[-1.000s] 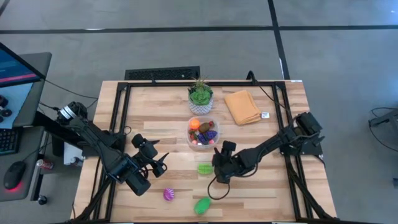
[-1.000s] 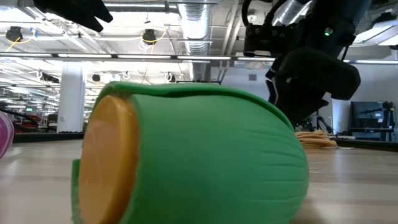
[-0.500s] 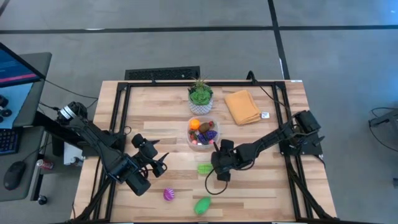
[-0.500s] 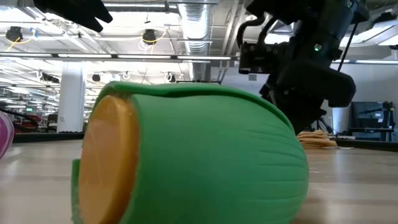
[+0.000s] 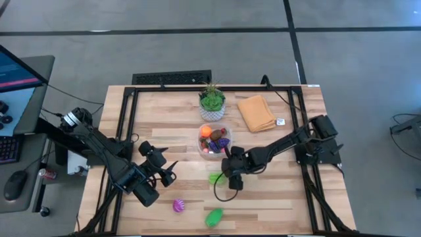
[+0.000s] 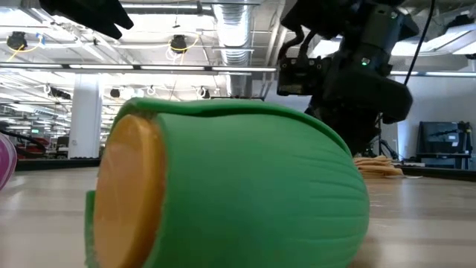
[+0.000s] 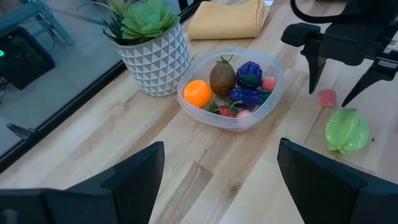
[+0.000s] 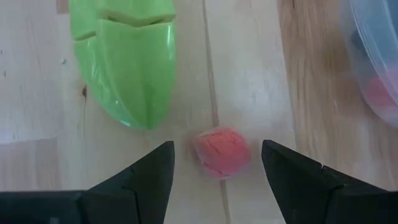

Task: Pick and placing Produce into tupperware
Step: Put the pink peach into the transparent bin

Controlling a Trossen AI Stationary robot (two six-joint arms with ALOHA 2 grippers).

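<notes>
A robotics lab is showing here: exposed ceiling ducts (image 6: 236, 33), a monitor (image 5: 16, 69) and keyboard (image 5: 10, 148) sitting beside the framed surface (image 5: 164, 115)

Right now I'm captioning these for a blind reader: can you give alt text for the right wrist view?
The right gripper is open just above a small pink-red piece of produce on the wooden table, one dark finger on each side of it. A pale green piece lies close beside it, and the tupperware edge shows at one side.

Grey floor (image 5: 197, 52) with dark seams; monitor (image 5: 16, 66) at desk; ceiling ducts (image 6: 234, 30), lamps overhead.
</notes>
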